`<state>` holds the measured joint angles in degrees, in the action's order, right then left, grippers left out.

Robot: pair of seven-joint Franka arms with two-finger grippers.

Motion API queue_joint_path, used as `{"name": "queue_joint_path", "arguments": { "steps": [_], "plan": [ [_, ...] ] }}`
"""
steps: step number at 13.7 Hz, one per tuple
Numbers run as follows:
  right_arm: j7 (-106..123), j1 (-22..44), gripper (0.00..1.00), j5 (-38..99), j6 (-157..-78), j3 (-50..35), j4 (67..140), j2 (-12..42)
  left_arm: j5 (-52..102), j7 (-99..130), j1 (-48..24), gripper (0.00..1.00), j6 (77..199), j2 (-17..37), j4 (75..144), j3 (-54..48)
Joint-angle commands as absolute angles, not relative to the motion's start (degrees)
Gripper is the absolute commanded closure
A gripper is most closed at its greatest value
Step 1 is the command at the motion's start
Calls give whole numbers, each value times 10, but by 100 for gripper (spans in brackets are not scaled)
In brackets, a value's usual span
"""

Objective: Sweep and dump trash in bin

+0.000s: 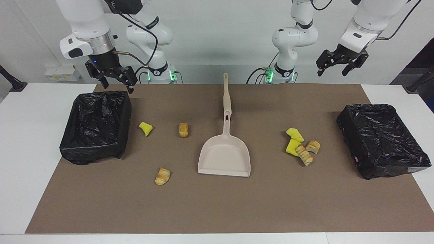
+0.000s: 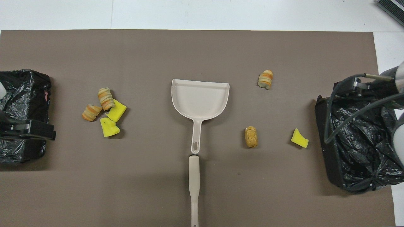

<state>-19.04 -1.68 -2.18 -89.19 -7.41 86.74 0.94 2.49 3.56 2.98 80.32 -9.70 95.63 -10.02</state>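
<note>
The right gripper (image 1: 115, 83), upper left of the facing view, hangs with fingers spread and empty over the corner of a black-lined bin (image 1: 96, 127). The left gripper (image 1: 335, 66), upper right, is spread too, holding nothing, in the air above the table's edge.

The trash numbers seven: three yellow sponge wedges (image 1: 145, 128), three striped bread pieces (image 1: 162, 176) and one brown peanut-shaped piece. Four cluster (image 1: 302, 145) right of centre in the facing view; three lie scattered left of centre. One dustpan (image 1: 224, 154) lies mid-frame, a beige brush handle (image 1: 226, 93) just above it. Two bins, the second (image 1: 382, 139) at the right edge.

A brown mat (image 1: 217, 203) covers a white table (image 1: 20, 152); the wall is pale.
</note>
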Motion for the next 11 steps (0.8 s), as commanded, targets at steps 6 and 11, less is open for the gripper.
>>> {"name": "queue_joint_path", "arguments": {
  "steps": [6,11],
  "plan": [
    [-344,132,0,-32,-939,-77,882,47,76,39,-22,0,878,-282,1207,-93],
    [-467,214,0,-35,-999,-76,862,130,83,36,-34,0,879,-346,1284,-92]
  ]
}}
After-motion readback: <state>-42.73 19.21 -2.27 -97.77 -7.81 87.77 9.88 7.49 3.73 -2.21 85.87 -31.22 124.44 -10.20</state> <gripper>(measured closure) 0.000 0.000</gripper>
